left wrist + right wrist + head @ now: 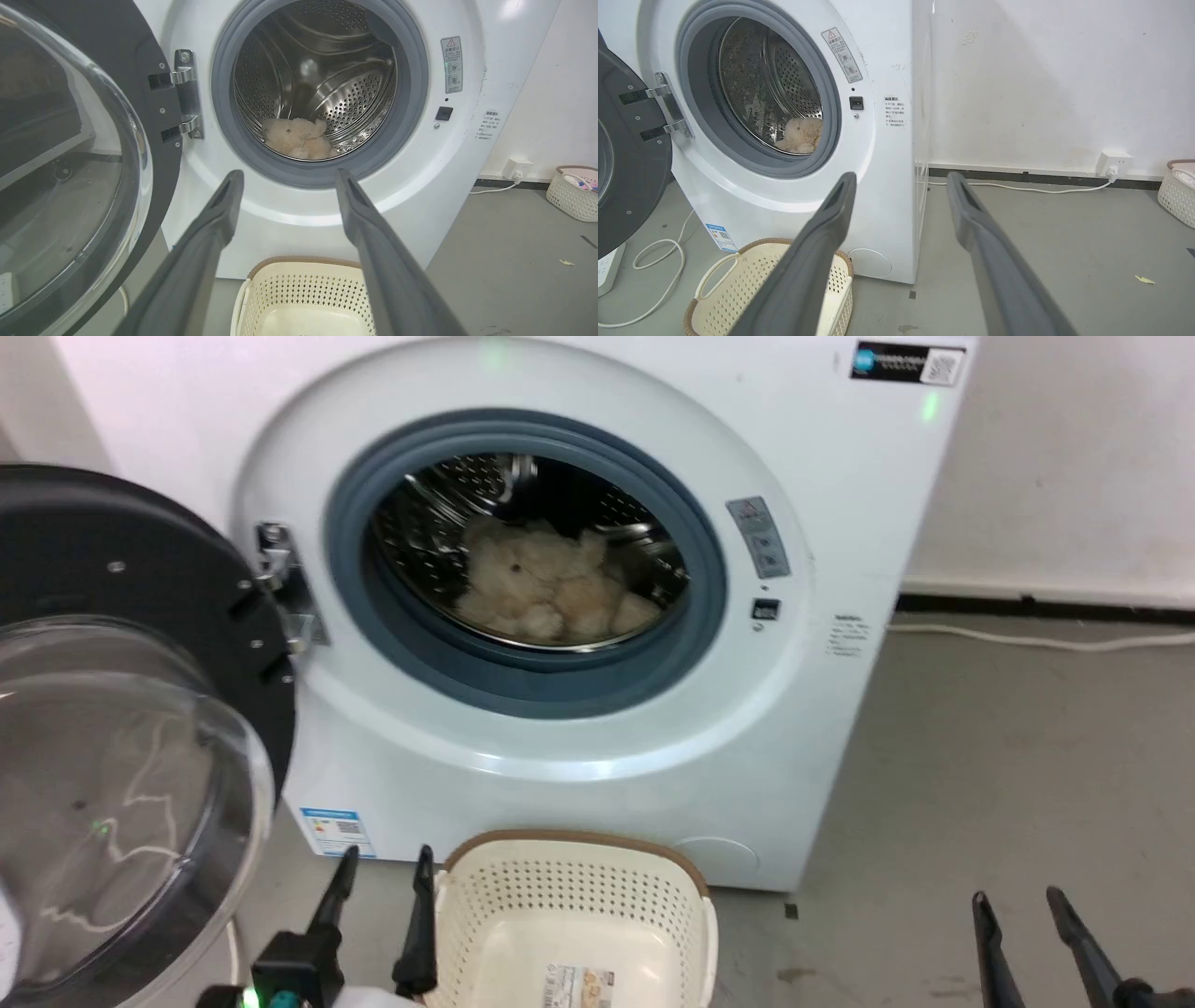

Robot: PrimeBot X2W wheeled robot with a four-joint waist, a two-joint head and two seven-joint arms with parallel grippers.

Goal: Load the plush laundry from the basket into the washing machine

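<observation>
Grey concrete floor [980, 756] and a scuffed white wall [1041, 70] frame the washing machine [579, 775]. Its black-rimmed domed door [121, 569] stands swung wide on the hinge side, to the robot's left of the port, leaving the grey rubber ring [523, 681] unobstructed.

Inside the machine, at the bottom of the steel drum [327, 70], lies the plush laundry [551, 588]. It is a shaggy cream-beige bundle of rounded lumps like a teddy bear's limbs, slumped low just behind the ring.

At the machine's foot, directly below the port, sits the basket [569, 896], its floor bare but for a printed label [581, 985]. By that evidence the load appears to be in and the task all but done, with perhaps only the door left to shut.

The left gripper [387, 854] hangs in front of the machine, just beside the basket's left rim, its fingers spread wide and holding nothing. The right gripper [1017, 896] sits off the machine's right corner over bare floor, likewise parted and empty. Both are well back from the port, a stance that would seem to keep them out of the door's swing.

The pile looks soft and light. A limb flopped over the ring could catch in the door, but none appears to. A second basket [572, 196] stands well apart, to the machine's right by the wall.
</observation>
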